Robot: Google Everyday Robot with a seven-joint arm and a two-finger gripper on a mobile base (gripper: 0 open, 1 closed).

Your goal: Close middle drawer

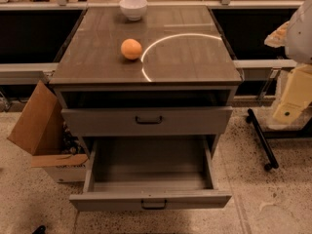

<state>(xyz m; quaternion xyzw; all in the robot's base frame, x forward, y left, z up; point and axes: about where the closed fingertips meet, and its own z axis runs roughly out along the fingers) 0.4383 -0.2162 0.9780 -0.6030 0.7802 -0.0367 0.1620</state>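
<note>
The middle drawer [151, 199] is pulled far out of the grey cabinet. It has a low flat front with a small dark handle [153, 204], and its deep tray [148, 162] looks empty. Above it, the taller-fronted top drawer [146, 121] stands slightly open. The lowest drawer is hidden under the open one. My gripper [292, 99] shows as pale, blurred parts at the right edge. It is well to the right of the cabinet, higher than the cabinet top, and touches nothing.
An orange [131, 48] and a white bowl [133, 8] sit on the cabinet top [185, 57]. An open cardboard box [41, 130] stands on the floor at the left. A black wheeled leg [261, 138] lies on the floor at the right.
</note>
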